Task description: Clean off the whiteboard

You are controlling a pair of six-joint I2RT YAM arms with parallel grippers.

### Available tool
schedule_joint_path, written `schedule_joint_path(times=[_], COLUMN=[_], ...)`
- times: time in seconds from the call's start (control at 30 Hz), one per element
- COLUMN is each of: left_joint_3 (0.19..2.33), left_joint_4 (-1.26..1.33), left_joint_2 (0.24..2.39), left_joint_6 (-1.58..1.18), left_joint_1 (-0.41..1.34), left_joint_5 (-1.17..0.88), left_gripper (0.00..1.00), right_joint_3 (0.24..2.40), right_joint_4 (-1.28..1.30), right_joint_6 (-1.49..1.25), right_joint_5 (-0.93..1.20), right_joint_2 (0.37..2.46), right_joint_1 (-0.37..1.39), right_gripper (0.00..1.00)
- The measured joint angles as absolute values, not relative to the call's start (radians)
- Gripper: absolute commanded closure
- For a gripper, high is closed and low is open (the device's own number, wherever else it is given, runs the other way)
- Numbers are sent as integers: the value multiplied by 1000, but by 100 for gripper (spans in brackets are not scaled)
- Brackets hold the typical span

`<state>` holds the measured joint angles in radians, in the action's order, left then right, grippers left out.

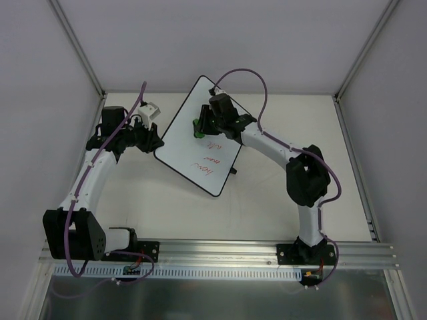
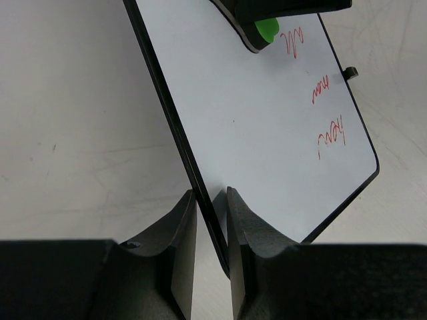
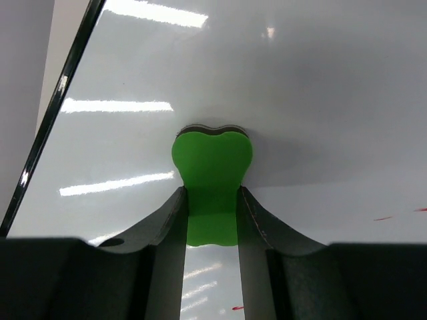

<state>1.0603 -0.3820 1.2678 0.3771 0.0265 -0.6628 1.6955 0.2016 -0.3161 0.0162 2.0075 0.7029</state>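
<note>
The whiteboard lies slantwise at the table's middle back, with red handwriting on its near right part. My left gripper is shut on its left edge; in the left wrist view the black frame runs between the fingers. My right gripper is shut on a green eraser and presses it on the board's far part. In the right wrist view the eraser sits flat on the white surface. It also shows in the left wrist view, next to the red writing.
A small black foot sticks out at the board's right edge. White enclosure walls with metal posts stand left, right and behind. A metal rail runs along the near edge.
</note>
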Motion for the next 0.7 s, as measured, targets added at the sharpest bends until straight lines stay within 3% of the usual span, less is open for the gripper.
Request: schedule_joint_path(times=[0.17, 0.5, 0.7], left_joint_3=[1063, 1082, 1095], left_joint_4=[-389, -390, -404], left_joint_2=[1271, 1271, 1271], left_joint_6=[377, 375, 366], left_joint_1=[27, 34, 39], left_joint_5=[-651, -651, -650], left_gripper=[100, 100, 100], right_joint_3=[1646, 1286, 1251], right_joint_4=[141, 18, 11], right_joint_6=[-350, -395, -392], right_joint_5=[10, 35, 34], right_joint_2=[1992, 1888, 1888], right_joint_1=[706, 512, 480], right_gripper=[100, 100, 100])
